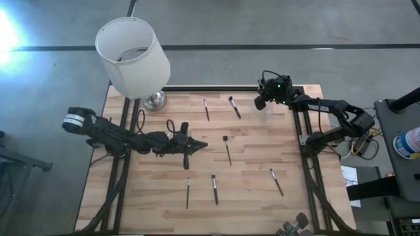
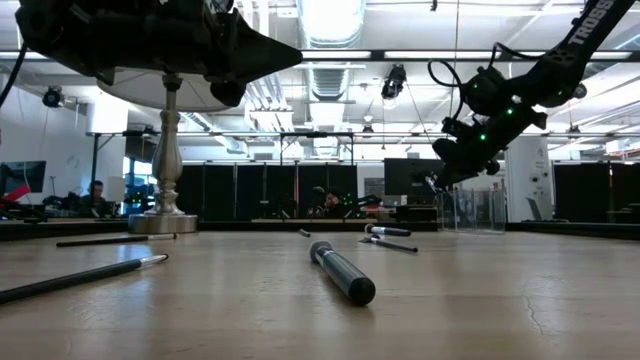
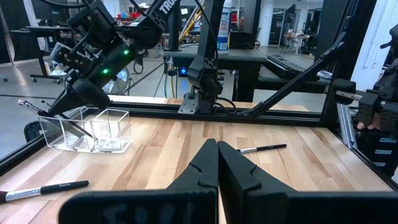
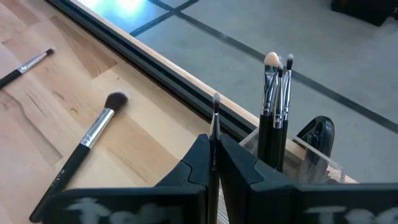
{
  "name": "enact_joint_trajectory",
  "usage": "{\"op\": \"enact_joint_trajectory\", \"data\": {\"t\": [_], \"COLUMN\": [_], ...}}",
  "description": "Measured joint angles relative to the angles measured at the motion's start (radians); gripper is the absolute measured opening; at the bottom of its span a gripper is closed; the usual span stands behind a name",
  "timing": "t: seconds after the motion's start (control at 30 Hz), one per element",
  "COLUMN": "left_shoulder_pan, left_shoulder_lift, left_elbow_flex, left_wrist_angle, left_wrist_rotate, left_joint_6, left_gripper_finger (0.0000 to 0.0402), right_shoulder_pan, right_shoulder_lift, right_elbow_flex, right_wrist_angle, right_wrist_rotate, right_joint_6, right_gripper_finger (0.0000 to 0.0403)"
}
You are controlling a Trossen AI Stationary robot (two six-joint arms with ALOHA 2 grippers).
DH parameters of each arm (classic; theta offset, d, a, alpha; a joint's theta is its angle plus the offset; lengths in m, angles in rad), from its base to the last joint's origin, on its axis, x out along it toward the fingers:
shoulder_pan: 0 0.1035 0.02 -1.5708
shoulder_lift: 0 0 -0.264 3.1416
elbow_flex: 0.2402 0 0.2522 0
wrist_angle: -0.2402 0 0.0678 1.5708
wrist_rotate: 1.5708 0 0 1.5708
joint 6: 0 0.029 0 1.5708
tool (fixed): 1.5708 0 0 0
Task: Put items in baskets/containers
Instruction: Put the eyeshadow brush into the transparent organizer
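A: Six brushes (image 1: 227, 150) lie loose on the table (image 1: 256, 183); a few stand in the clear cup (image 3: 87, 129).

B: Right gripper (image 4: 213, 157) clamps another brush beside that cup; left gripper (image 3: 217, 163) hovers closed, empty.

Six brushes (image 1: 227, 150) scattered flat on table; clear container (image 3: 87, 129) holds upright brushes

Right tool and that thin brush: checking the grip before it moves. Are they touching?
Touching. The right wrist view shows the right tool shut on the thin brush, whose handle is pinched between its fingers beside the clear container.
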Motion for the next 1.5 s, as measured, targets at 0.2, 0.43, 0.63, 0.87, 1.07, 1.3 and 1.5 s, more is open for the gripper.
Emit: {"op": "enact_joint_trajectory", "data": {"t": [0.2,0.43,0.63,0.87,1.07,1.3,1.5], "left_shoulder_pan": [0.0,0.0,0.0,0.0,0.0,-0.015,-0.093], "left_shoulder_lift": [0.0,0.0,0.0,0.0,0.0,-0.001,-0.027], "left_elbow_flex": [0.0,0.0,0.0,0.0,0.0,0.003,0.032], "left_wrist_angle": [0.0,0.0,0.0,0.0,-0.077,-0.35,-0.703], "left_wrist_rotate": [0.0,0.0,0.0,-0.006,-0.008,-0.108,-0.31], "left_joint_6": [0.0,0.0,0.0,0.0,-0.005,-0.118,-0.303], "left_gripper_finger": [0.0,0.0,0.0,0.0,0.0,0.0,0.0], "right_shoulder_pan": [0.0,0.0,0.001,0.03,0.224,0.512,0.667], "right_shoulder_lift": [0.005,-0.006,-0.094,-0.301,-0.488,-0.629,-0.656], "right_elbow_flex": [0.0,0.0,0.0,0.0,-0.033,-0.175,-0.325], "right_wrist_angle": [-0.001,-0.003,-0.024,-0.196,-0.31,-0.196,-0.001], "right_wrist_rotate": [0.0,0.001,0.01,0.038,0.191,0.274,0.328], "right_joint_6": [0.001,0.003,0.007,-0.001,-0.005,0.053,0.092], "right_gripper_finger": [0.0041,0.0076,0.0076,0.0028,0.0009,0.0008,0.0008]}}
